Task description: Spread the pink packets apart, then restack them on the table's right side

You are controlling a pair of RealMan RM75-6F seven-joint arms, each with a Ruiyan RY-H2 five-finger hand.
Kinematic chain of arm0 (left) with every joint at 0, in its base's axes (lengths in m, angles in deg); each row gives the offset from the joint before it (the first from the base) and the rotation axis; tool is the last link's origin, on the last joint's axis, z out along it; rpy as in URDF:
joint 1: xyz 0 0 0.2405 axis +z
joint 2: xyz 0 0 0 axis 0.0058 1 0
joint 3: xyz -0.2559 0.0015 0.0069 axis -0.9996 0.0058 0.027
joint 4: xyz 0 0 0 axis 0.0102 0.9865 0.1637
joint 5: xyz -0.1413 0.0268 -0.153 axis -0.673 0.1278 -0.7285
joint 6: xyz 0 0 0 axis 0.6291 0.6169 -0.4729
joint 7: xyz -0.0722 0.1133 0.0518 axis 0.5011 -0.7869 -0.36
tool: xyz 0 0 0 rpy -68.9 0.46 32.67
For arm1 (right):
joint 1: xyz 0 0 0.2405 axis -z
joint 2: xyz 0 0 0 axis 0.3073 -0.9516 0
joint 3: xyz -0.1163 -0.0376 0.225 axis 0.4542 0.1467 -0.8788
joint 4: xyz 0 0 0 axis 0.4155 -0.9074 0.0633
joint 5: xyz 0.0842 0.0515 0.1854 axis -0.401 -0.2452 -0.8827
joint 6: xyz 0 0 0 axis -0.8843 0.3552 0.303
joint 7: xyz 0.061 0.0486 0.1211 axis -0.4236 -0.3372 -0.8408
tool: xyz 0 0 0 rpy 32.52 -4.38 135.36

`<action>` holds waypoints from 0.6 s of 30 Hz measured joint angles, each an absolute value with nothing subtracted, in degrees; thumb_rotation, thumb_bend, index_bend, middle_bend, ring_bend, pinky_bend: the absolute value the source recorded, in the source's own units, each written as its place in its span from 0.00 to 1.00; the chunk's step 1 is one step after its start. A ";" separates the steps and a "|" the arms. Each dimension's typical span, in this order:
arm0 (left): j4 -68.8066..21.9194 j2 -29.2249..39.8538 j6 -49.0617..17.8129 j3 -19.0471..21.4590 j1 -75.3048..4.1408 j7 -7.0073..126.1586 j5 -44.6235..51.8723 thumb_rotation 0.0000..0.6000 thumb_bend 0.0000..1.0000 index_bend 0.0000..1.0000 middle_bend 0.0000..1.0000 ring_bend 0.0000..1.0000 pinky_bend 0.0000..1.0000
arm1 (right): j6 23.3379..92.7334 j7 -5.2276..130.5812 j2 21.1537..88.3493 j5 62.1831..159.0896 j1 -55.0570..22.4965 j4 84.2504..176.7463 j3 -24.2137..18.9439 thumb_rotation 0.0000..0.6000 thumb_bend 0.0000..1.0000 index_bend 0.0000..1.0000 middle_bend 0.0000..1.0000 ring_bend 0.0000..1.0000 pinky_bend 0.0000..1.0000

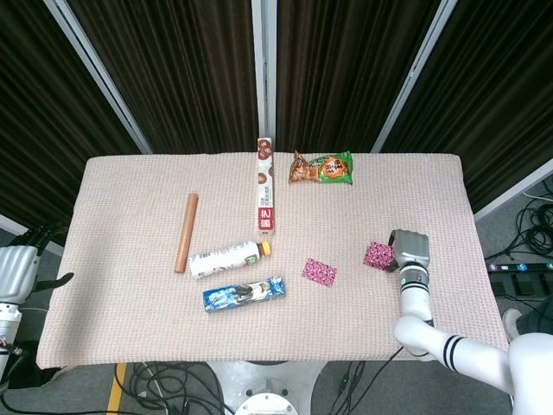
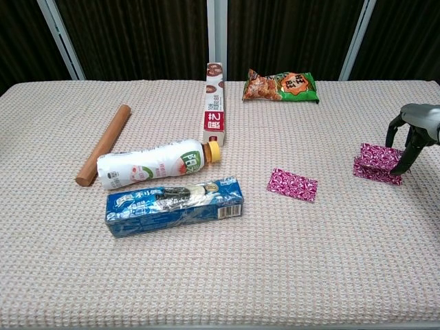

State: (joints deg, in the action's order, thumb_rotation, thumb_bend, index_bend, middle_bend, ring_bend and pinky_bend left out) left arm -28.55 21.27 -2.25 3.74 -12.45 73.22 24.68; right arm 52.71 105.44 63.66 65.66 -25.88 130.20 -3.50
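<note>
My right hand (image 2: 414,130) hovers at the table's right side and pinches a pink packet (image 2: 377,155) between its fingertips. That packet hangs just over a second pink packet (image 2: 382,176) lying flat on the cloth; whether they touch is unclear. A third pink packet (image 2: 293,184) lies alone near the table's middle. In the head view the right hand (image 1: 409,250) shows with the held packet (image 1: 377,255) at its left, and the lone packet (image 1: 319,271) lies further left. My left hand (image 1: 19,264) hangs off the table's left edge, holding nothing.
Left of the packets lie a blue biscuit box (image 2: 175,205), a white drink bottle (image 2: 155,163) and a wooden rod (image 2: 103,144). A long carton (image 2: 214,103) and a green snack bag (image 2: 280,86) lie at the back. The table's right edge is close to my right hand.
</note>
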 measured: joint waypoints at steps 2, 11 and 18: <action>-28.58 21.31 -2.28 3.83 -12.44 73.23 24.75 1.00 0.00 0.29 0.31 0.25 0.33 | 52.71 105.40 64.33 65.68 -25.62 129.48 -3.44 1.00 0.00 0.45 1.00 1.00 1.00; -28.65 21.75 -1.92 3.75 -12.20 73.71 24.67 1.00 0.00 0.29 0.31 0.25 0.33 | 51.96 106.36 66.54 65.90 -25.64 127.05 -4.00 0.99 0.00 0.45 1.00 1.00 1.00; -28.63 21.91 -1.87 3.73 -12.18 73.93 24.64 1.00 0.00 0.29 0.31 0.25 0.33 | 51.59 107.24 67.46 65.83 -25.51 126.13 -4.18 1.00 0.00 0.45 1.00 1.00 1.00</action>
